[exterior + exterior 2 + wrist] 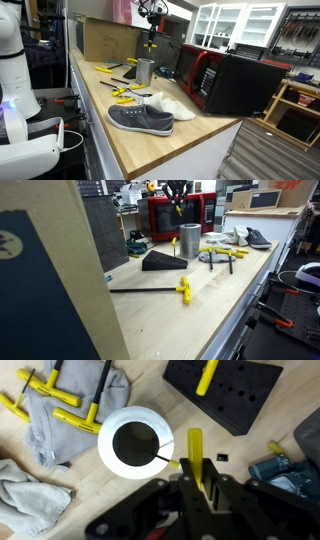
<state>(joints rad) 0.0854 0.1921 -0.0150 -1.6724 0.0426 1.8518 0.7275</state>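
My gripper (196, 488) is shut on a yellow-handled tool (195, 452) and holds it upright over the wooden bench. The tool hangs over a metal cup (135, 442). Its thin dark shaft points toward the cup's opening. In both exterior views the gripper (150, 32) (178, 200) hangs above the cup (145, 72) (190, 240), and the yellow tool (150, 46) (175, 242) is above the cup's rim. How deep the shaft reaches into the cup is hidden.
A black holder block (225, 390) with holes carries a yellow tool. Yellow T-handle keys (60, 405) lie on a grey cloth. A grey shoe (140, 118), a red and black microwave (235, 80), a cardboard box (110, 40) and a long T-handle key (150, 288) are on the bench.
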